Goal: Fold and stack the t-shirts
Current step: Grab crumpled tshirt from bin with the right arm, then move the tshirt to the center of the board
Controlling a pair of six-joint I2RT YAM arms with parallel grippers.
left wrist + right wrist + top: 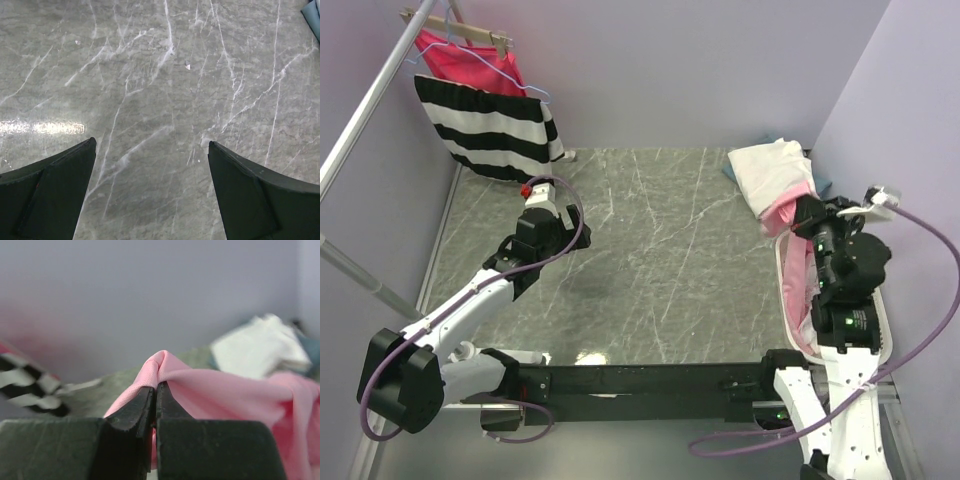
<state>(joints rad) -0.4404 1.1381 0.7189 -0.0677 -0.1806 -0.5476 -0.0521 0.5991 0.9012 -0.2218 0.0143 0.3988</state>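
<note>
Though R claw (156,388) pinches pink tee (215,396), rest seems mostly hidden.

Pale lilac walls (670,70) enclose a grey, white-veined marble tabletop (660,270); a metal rail (365,112) slants across the left corner.

table middle: bare marble (670,260), open run from left arm side across to the basket (782,285).
back left: striped garment (490,125) hangs off rail (365,115), blocks that corner.
under left gripper (151,144): jaws wide, only marble below.
back right: cream tees (770,168) piled in corner.
right edge: pink tee (780,212) draped over basket rim, right gripper (156,386) pinched on it.
</note>
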